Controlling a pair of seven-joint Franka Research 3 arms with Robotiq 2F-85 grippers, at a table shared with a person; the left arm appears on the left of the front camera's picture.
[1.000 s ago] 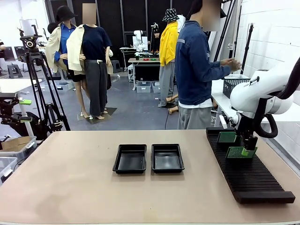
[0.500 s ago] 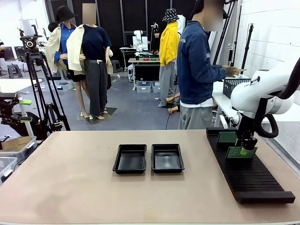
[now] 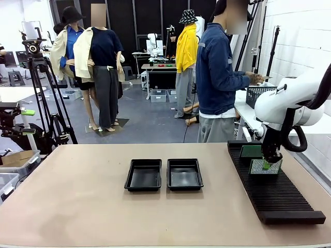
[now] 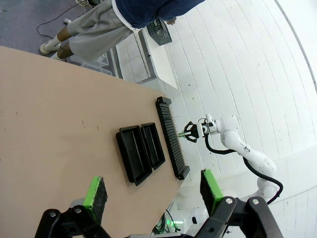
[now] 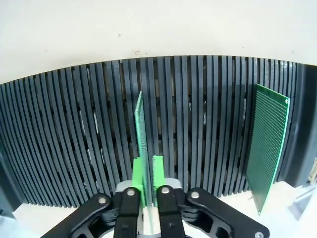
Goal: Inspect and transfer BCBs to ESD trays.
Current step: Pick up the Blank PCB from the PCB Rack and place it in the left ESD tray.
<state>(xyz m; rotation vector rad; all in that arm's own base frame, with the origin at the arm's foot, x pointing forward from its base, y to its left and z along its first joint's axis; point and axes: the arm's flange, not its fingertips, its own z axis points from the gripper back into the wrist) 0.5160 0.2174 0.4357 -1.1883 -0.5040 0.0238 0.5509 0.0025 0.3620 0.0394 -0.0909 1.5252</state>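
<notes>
Front view: at middle right the right gripper (image 3: 266,165) pinches a green BCB (image 3: 274,168) standing in the black rack (image 3: 276,202); left wrist view: the left gripper (image 4: 152,190) at the bottom is wide open; right wrist view: green pads (image 5: 136,174) squeeze that BCB.

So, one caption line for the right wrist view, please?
The right gripper, shut on a green BCB standing in the slotted rack.
</notes>
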